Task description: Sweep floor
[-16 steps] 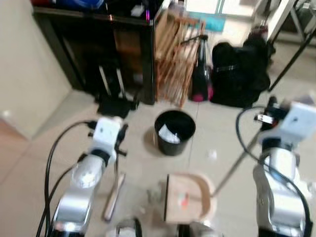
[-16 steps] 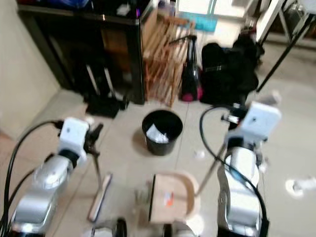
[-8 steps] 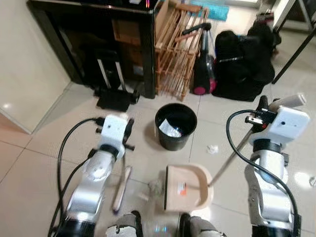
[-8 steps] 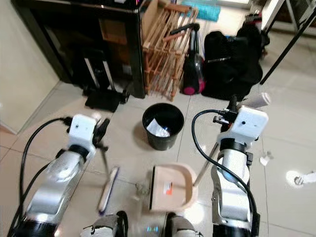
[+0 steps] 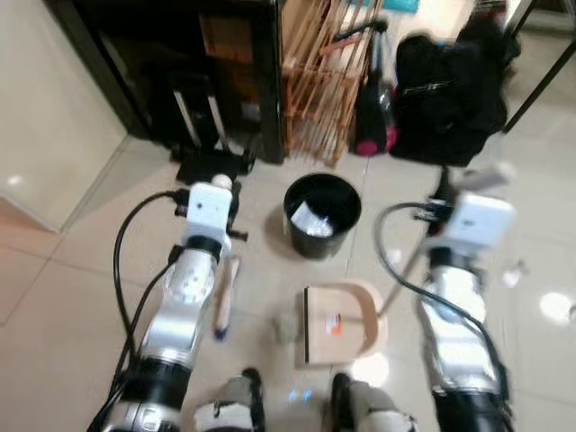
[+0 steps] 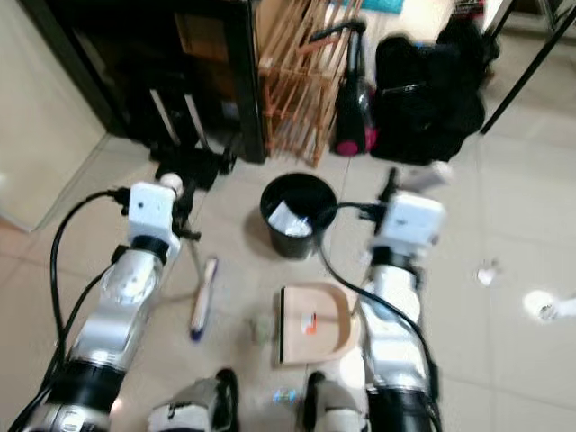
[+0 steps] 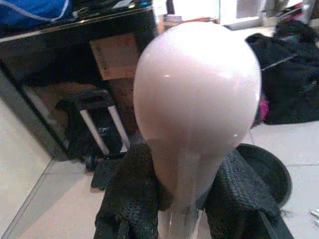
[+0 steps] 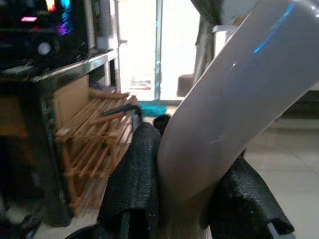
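My left gripper (image 7: 183, 211) is shut on the pale rounded top of the broom handle (image 7: 197, 94). The broom head (image 5: 223, 301) rests on the tiled floor beside my left arm. My right gripper (image 8: 183, 211) is shut on the grey dustpan handle (image 8: 224, 109), which slants down to the beige dustpan (image 5: 337, 324) lying flat in front of my feet. A small grey clump of debris (image 5: 283, 328) lies at the pan's open mouth, between pan and broom. A black bin (image 5: 322, 214) with paper inside stands just beyond the pan.
A black cabinet (image 5: 171, 81), a wooden rack (image 5: 324, 81), a vacuum (image 5: 371, 99) and black bags (image 5: 445, 90) line the far side. Paper scraps (image 6: 487, 273) lie on the floor to the right. A beige wall (image 5: 45, 117) stands at left.
The camera has shifted. My right arm has swung inward to the left with the dustpan handle. The broom head has moved a little farther from my feet, alongside the pan.
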### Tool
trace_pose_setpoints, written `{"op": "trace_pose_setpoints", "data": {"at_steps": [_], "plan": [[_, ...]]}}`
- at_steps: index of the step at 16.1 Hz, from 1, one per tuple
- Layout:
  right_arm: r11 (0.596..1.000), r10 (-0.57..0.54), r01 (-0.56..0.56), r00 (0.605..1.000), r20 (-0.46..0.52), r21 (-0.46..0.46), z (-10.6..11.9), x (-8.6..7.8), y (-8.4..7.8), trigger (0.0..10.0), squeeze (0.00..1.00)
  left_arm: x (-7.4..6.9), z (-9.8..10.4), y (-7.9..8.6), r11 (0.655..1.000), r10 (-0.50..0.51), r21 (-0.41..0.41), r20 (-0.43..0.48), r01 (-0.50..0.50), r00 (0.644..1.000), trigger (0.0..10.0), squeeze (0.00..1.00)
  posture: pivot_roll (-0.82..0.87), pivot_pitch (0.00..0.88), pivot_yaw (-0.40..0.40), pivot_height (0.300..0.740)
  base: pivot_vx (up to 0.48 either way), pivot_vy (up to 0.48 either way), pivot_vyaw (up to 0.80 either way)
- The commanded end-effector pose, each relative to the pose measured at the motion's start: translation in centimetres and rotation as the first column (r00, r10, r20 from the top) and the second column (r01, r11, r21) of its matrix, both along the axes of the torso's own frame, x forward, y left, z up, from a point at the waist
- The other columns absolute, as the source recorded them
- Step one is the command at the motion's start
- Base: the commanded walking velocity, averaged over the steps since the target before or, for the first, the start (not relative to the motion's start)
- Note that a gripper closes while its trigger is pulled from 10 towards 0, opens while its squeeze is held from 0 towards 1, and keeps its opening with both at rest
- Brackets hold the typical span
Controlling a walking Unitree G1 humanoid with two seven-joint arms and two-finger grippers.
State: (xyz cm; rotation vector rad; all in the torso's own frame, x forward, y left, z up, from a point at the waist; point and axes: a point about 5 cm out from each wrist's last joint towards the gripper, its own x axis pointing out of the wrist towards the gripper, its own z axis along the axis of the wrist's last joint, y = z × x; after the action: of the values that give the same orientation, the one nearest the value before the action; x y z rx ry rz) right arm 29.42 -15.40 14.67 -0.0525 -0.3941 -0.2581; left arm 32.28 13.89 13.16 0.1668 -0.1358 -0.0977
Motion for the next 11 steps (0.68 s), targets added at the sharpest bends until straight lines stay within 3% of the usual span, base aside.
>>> {"op": "trace_pose_setpoints", "data": {"at_steps": [1, 7, 11], "plan": [[1.000, 0.016, -0.015, 0.999, 0.046, -0.013, 0.3, 0.0, 0.7, 10.0, 0.00, 0.1, -0.2, 0.2, 0.999, 0.024, -0.028, 0.006, -0.023, 1.000, 10.0, 0.00, 0.04, 0.342, 0.055, 0.740, 0.000, 0.000, 0.00], [0.999, -0.030, 0.032, 0.997, 0.066, -0.029, -0.2, 0.5, 2.2, 10.0, 0.00, 0.3, 0.0, -1.9, 0.998, -0.051, -0.034, -0.005, 0.051, 0.999, 10.0, 0.00, 0.10, 0.418, 0.099, 0.740, 0.000, 0.000, 0.00], [0.999, -0.017, 0.023, 0.986, 0.164, -0.036, 1.4, 0.4, 2.4, 10.0, 0.00, 0.4, -0.2, -2.4, 0.996, -0.072, -0.052, -0.004, 0.072, 0.997, 10.0, 0.00, 0.10, 0.428, 0.097, 0.740, 0.000, 0.000, 0.00]]}}
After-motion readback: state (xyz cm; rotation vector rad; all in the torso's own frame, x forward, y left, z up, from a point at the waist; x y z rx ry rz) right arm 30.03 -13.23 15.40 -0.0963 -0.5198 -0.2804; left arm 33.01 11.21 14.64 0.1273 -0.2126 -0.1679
